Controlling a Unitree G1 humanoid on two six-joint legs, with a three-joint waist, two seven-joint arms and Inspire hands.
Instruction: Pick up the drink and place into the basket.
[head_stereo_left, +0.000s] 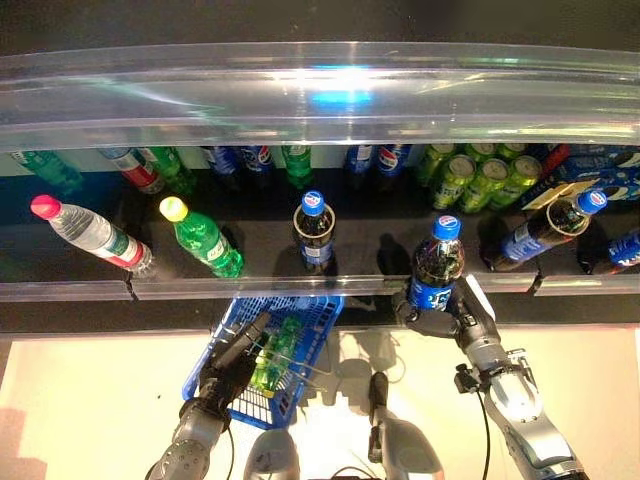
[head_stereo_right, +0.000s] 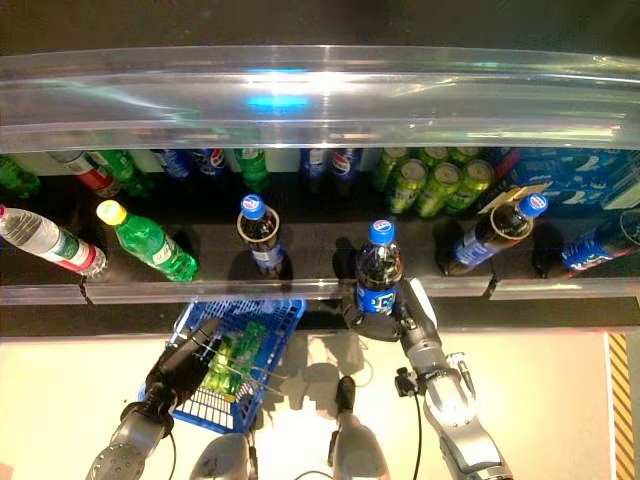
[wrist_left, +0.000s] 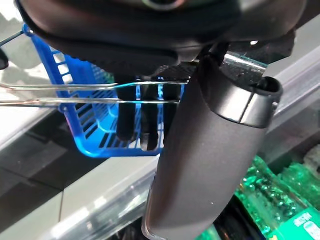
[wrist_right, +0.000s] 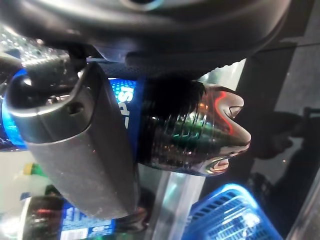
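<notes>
Right wrist view shows the right hand (wrist_right: 80, 150) with fingers and thumb curled round a dark cola bottle (head_stereo_left: 436, 265) with a blue cap and blue label, held upright at the front rail of the shelf (head_stereo_left: 260, 288), between other bottles. Lower left, the left hand (head_stereo_left: 232, 362) has its fingers (wrist_left: 132, 117) hooked over the wire handle of the blue basket (head_stereo_left: 312, 318), where a green bottle (head_stereo_left: 272, 358) lies.

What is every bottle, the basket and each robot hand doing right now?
Cola bottle: upright, gripped at the shelf edge.
Right hand: shut on the cola bottle.
Blue basket: held up, green bottle lying inside.
Left hand: shut on the basket handle.
Green shelf bottle: standing upright.
</notes>
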